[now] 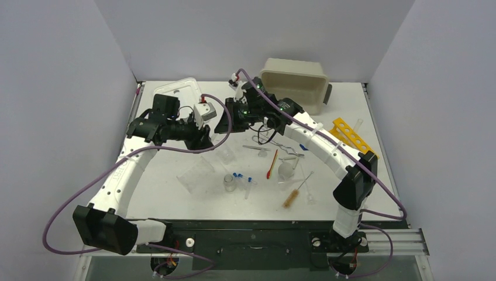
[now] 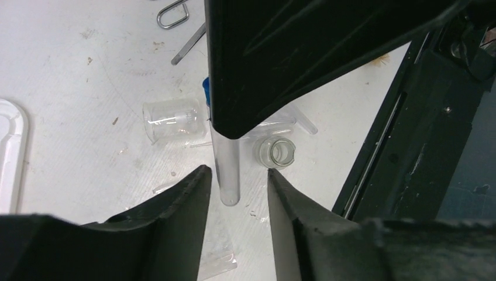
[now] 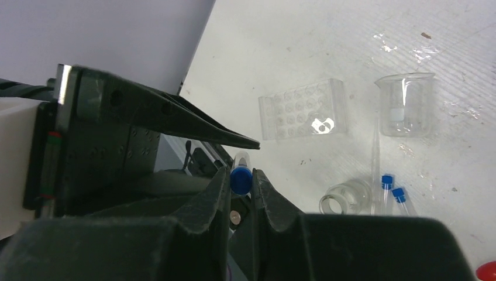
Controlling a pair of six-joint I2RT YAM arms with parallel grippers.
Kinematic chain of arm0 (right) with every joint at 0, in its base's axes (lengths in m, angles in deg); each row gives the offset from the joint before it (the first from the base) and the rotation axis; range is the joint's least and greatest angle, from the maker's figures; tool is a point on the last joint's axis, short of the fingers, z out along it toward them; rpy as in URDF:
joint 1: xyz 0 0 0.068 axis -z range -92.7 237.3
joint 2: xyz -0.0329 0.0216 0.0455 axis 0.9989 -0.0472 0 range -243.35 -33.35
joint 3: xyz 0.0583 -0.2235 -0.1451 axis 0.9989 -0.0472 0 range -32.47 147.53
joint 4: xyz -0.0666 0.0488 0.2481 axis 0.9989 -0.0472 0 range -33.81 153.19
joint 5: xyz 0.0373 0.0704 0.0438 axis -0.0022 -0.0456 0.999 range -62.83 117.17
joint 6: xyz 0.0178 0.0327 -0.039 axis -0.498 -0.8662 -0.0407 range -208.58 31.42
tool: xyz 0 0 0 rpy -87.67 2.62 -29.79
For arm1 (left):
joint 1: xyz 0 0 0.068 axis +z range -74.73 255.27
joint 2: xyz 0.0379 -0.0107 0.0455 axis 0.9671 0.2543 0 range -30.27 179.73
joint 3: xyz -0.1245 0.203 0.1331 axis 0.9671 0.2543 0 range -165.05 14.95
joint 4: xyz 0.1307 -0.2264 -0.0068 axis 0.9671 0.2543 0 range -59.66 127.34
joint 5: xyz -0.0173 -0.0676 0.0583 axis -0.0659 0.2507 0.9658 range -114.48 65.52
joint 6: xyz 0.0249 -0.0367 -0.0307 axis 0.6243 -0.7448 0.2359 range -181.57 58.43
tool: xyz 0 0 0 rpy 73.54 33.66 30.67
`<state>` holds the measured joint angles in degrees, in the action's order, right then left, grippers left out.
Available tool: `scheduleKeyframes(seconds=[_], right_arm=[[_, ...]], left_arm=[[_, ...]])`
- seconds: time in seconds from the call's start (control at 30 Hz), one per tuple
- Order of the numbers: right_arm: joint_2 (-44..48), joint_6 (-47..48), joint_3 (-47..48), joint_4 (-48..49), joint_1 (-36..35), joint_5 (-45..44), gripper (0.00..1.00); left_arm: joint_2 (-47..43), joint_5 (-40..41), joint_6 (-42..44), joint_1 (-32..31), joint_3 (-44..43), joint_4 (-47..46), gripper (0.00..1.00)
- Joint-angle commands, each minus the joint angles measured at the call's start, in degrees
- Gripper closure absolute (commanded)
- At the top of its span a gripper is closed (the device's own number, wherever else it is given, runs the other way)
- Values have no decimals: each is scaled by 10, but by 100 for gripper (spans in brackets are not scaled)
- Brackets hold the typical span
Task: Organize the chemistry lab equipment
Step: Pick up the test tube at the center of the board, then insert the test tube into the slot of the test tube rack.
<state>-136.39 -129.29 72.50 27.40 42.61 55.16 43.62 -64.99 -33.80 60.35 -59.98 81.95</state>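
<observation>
**Right gripper** [image 3: 240, 186]: the jaws are closed on the blue cap of a blue-capped tube [image 3: 241, 179], which is held in the air.

**Left gripper** [image 2: 238, 174]: the jaws are apart, one finger on either side of the tube's clear body. A gap shows on both sides, so I read it as not gripping. The two tools stand tip to tip.

**Step in hand:** in my judgement this is a hand-over of the tube to the right arm, at its closing stage.

**Past the right fingertips, on the table** [image 3: 281, 47]:
- a small vial [image 3: 344, 199] standing upright
- two spare capped tubes [image 3: 391, 186] just beside the vial
- further out, a beaker [image 3: 405, 105] and a clear well plate [image 3: 301, 108]

**Farther off:** a yellow rack [image 1: 351, 133] lies on the right arm's outer side. A beige tub [image 1: 295, 79] stands behind both tools.

**Next move:** I would draw the left fingers straight back along the tube without brushing it, then carry the tube to the rack. The grip is on the cap alone, so the tube may swing or slip. I would move it slowly and keep it upright.
</observation>
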Motion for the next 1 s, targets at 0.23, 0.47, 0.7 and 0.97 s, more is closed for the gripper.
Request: scheduleKeyframes(seconds=[0.23,0.47,0.7,0.97], right_arm=[[-39,90,18,-78,-40,-192,100],[-79,148,69,-99,-95,-295,100],[-129,206,113,-63,-152,-342,100],[-162,246,95,24,-180,-348,100]], left_arm=[[15,-51,-21,119,-35,22,30],[53,2,47,206,-37,83,26],[84,74,154,307,16,113,28],[100,137,186,355,95,69,31]])
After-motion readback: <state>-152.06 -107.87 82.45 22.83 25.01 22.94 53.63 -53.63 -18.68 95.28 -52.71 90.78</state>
